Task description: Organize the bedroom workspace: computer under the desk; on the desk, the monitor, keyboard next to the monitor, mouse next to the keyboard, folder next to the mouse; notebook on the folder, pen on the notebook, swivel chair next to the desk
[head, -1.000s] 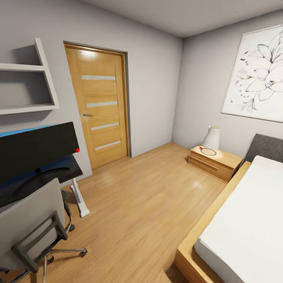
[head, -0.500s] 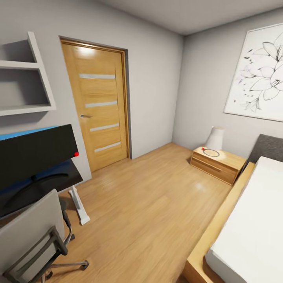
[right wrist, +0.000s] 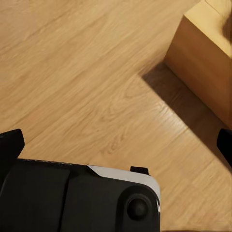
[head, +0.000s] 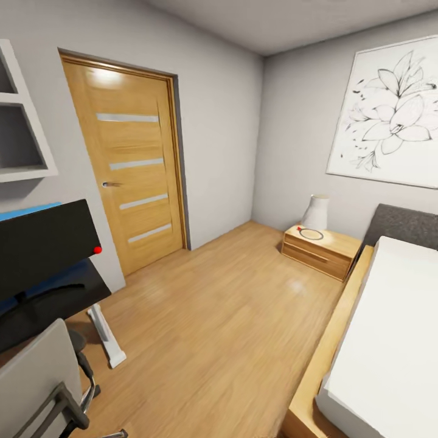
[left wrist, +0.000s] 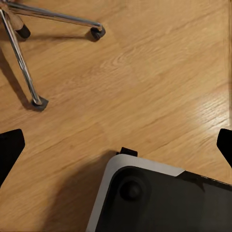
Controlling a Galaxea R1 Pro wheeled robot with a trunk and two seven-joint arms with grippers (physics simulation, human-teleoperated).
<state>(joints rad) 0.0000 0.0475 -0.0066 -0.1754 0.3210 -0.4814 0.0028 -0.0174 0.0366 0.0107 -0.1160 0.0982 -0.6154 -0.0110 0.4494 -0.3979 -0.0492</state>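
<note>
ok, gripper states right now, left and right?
Left gripper: open, empty, above the wood floor.
Right gripper: open, empty, above the floor.

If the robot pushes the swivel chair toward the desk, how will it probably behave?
The swivel chair will likely roll easily: its chrome legs end in casters on the smooth wood floor. Pushed high on the backrest, it may swivel or drift sideways rather than travel straight toward the desk.

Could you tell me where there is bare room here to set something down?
The wood floor lies bare between door, nightstand and bed. It is crowded around the desk, where monitor and swivel chair stand.
</note>
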